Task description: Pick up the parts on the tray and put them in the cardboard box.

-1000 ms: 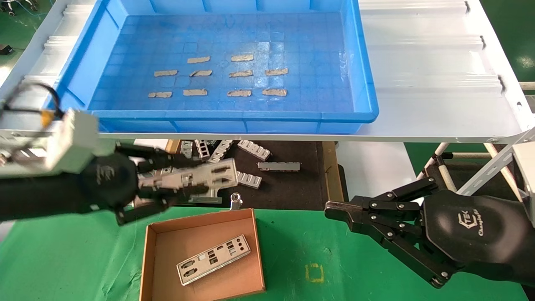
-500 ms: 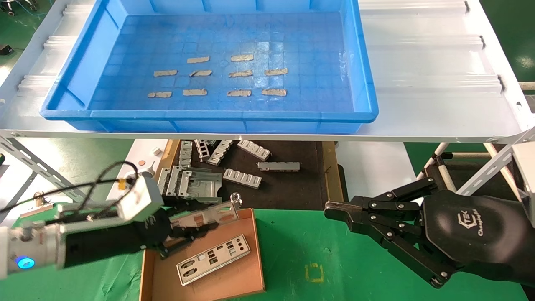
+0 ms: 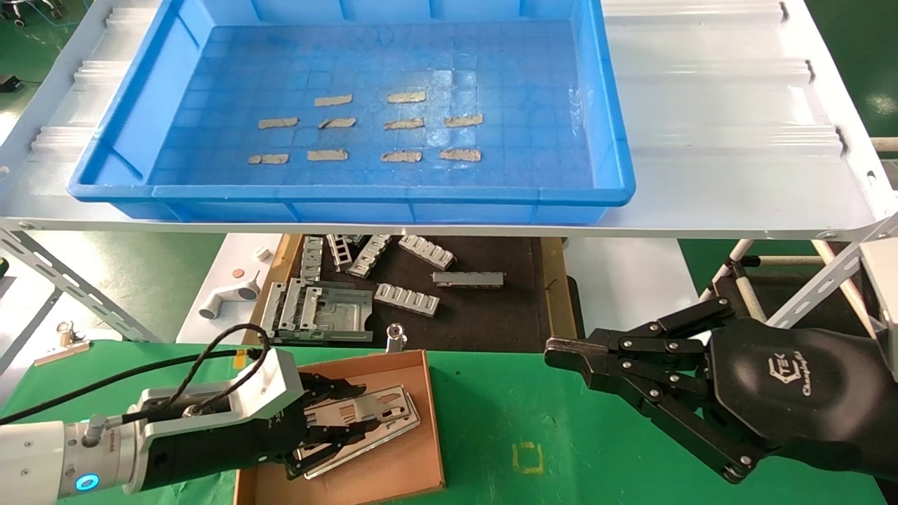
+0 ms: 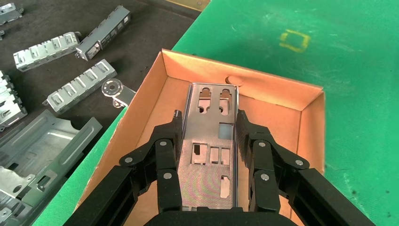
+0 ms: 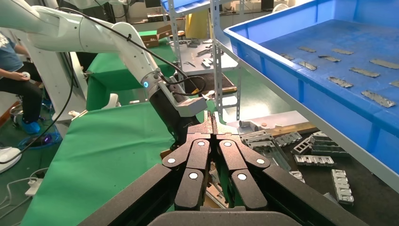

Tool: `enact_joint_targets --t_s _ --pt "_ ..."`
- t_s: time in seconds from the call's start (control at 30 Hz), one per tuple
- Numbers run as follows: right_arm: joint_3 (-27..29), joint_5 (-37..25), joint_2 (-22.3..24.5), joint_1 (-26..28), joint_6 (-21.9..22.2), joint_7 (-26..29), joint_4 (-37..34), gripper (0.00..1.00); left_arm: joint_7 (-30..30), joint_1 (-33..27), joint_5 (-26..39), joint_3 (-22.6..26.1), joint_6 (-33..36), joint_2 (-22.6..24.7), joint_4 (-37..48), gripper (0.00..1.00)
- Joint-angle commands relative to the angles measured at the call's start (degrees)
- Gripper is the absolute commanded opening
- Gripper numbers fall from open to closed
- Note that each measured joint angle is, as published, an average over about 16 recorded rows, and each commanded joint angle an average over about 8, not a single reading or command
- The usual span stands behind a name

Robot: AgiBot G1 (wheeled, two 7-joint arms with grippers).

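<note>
My left gripper (image 3: 347, 415) is down inside the cardboard box (image 3: 436, 428), shut on a silver punched part (image 3: 384, 402) by its long edges. In the left wrist view that gripper (image 4: 208, 117) has its fingers (image 4: 172, 136) pressed on either side of the part (image 4: 211, 141), over the box floor (image 4: 275, 125). A second part (image 3: 379, 439) lies beneath it in the box, mostly covered. The blue tray (image 3: 612, 140) on the white shelf holds only tan tape strips (image 3: 401, 156). My right gripper (image 3: 555, 351) hangs shut and empty over the green table, right of the box.
Below the shelf lies a black mat (image 3: 491, 308) with grey ribbed brackets (image 3: 407, 298) and a larger metal frame (image 3: 319, 312). A white pipe fitting (image 3: 228, 300) sits left of it. A yellow square mark (image 3: 527, 457) is on the green cloth.
My left arm came down from in front of the tray into the cardboard box, carrying the part onto the part lying there. The right arm has not moved.
</note>
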Motion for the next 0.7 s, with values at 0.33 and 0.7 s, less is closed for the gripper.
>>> enact_joint_targets --t_s 0.33,0.7 --pt "0.0 0.0 0.0 0.0 0.0 0.0 0.0 0.00 -0.9 1.7 1.6 1.0 -2.2 0.9 0.1 0.00" --pt "0.0 0.0 0.0 0.0 0.0 0.0 0.0 0.00 -2.6 2.3 3.7 2.0 -4.8 2.6 0.6 0.00"
